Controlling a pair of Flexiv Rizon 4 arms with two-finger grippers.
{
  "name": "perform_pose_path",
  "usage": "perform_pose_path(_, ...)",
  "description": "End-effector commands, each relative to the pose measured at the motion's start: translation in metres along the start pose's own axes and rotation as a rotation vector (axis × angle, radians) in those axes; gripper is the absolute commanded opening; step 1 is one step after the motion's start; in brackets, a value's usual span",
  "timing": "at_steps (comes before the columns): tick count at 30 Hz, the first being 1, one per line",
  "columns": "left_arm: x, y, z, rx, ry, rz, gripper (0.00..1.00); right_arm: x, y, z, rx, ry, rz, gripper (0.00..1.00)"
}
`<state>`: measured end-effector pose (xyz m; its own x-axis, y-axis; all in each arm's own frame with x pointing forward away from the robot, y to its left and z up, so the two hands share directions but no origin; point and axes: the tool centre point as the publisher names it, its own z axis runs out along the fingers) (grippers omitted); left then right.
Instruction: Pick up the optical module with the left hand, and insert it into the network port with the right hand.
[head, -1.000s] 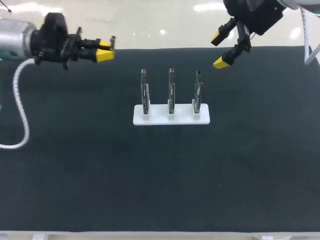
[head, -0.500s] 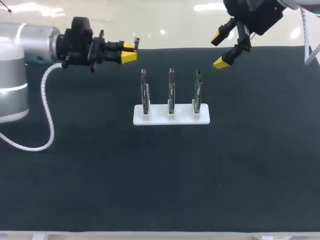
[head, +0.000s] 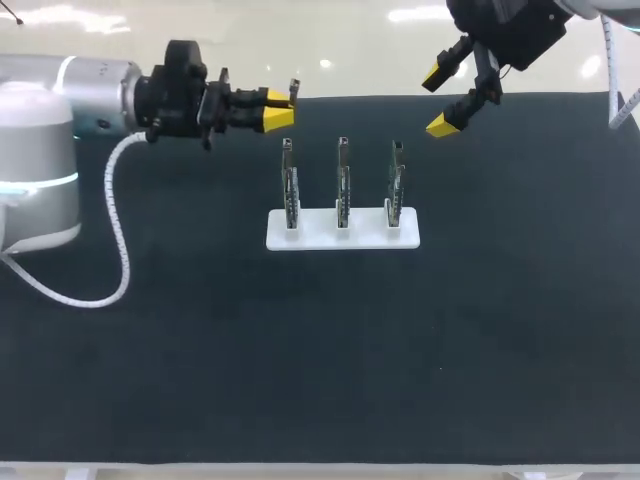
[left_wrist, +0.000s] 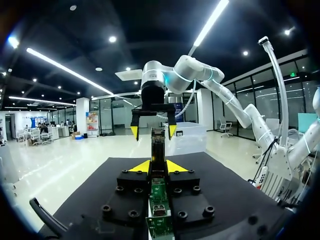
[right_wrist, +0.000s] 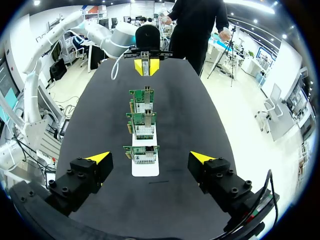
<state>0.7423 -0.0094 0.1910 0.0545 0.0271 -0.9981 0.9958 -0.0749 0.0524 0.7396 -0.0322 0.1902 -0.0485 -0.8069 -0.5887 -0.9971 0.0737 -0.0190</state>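
Observation:
My left gripper (head: 277, 109) is shut on the slim metal optical module (head: 292, 92), higher than the tops of the cards and in line with their row, near the leftmost one. In the left wrist view the module (left_wrist: 158, 142) stands out ahead between the yellow tips of that gripper (left_wrist: 158, 166), pointing at my right gripper (left_wrist: 152, 131). Three upright green network cards (head: 343, 185) stand in a white base (head: 310, 238). My right gripper (head: 440, 100) hangs open, high and right of the rightmost card. From the right wrist, that gripper (right_wrist: 150, 159) looks along the row of cards (right_wrist: 142, 125) to the left gripper (right_wrist: 146, 65).
The dark mat (head: 320, 350) covers the table, bare in front of the white base and to both sides. A white cable (head: 115, 250) loops down from my left arm onto the mat at the left.
My left arm has carried the optical module rightward, from the far left to just beside the leftmost card. The right arm and the cards have not moved.

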Motion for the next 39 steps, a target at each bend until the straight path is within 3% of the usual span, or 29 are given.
perform_pose_path(1,0.003,0.002,0.008,-0.001,-0.005,-0.004,0.0,0.0,0.001,0.0,0.002,-0.001,0.0,1.0)
perform_pose_path(9,0.008,-0.004,0.02,0.01,0.012,-0.028,0.0,0.0,0.001,0.0,0.002,-0.001,0.0,1.0)
perform_pose_path(31,0.008,-0.004,0.02,0.01,0.012,-0.028,0.0,0.0,0.001,0.0,0.002,-0.001,0.0,1.0)
perform_pose_path(39,0.008,-0.004,0.02,0.01,0.012,-0.028,0.0,-0.021,-0.003,0.006,-0.033,0.021,-0.015,1.0)
